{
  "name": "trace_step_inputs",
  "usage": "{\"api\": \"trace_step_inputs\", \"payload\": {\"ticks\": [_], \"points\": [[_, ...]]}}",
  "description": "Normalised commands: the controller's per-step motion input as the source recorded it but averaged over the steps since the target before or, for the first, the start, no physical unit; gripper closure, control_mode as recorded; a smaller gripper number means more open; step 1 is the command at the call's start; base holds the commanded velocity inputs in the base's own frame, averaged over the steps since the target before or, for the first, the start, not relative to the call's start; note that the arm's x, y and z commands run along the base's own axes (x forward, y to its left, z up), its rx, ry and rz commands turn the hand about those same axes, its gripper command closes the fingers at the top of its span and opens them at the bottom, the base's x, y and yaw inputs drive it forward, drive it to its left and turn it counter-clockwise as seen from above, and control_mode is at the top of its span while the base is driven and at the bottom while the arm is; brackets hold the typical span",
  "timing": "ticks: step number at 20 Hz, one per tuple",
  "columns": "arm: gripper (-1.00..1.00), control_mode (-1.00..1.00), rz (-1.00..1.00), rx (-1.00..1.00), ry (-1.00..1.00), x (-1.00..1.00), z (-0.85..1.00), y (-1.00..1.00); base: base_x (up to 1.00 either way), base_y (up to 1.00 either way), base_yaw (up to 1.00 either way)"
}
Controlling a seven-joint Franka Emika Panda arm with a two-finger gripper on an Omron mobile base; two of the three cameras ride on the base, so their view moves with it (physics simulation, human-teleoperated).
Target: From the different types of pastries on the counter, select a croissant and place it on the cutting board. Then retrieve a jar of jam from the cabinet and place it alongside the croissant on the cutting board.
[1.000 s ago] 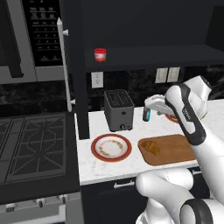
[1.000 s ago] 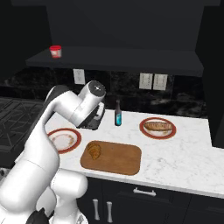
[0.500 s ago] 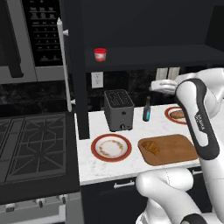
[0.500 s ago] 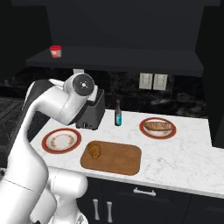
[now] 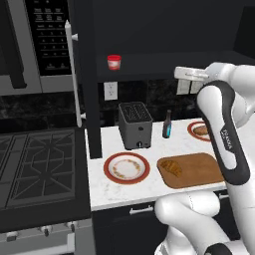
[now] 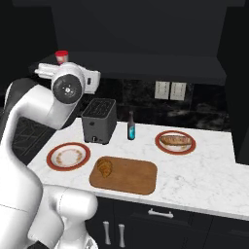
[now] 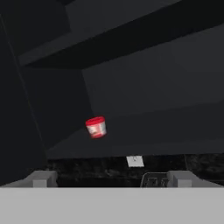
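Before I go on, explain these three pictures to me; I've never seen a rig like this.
It is a white robot arm on a rolling base in a rendered kitchen. Two pictures look over its shoulders from left and right; the third looks along its claw. On the counter lie a cutting board with a croissant on it, a toaster, a bottle, an empty patterned plate and a plate with a long pastry. The claw is open, holds nothing, and faces the jar of jam on the cabinet shelf.
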Motion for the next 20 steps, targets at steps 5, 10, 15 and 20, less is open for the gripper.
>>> {"api": "trace_step_inputs", "payload": {"ticks": [5,10,15,20], "points": [[-1.00,-1.00,0.27,-0.17,0.12,0.49,0.19,0.38,0.00,0.00,0.00],[-1.00,-1.00,0.31,-0.45,0.48,0.48,0.61,-0.06,0.00,0.00,0.00],[-1.00,-1.00,0.01,0.02,0.02,0.02,0.10,-0.10,0.00,0.00,0.00],[-1.00,-1.00,0.00,0.38,-0.51,-0.08,-0.05,-0.23,0.00,0.00,0.00]]}}
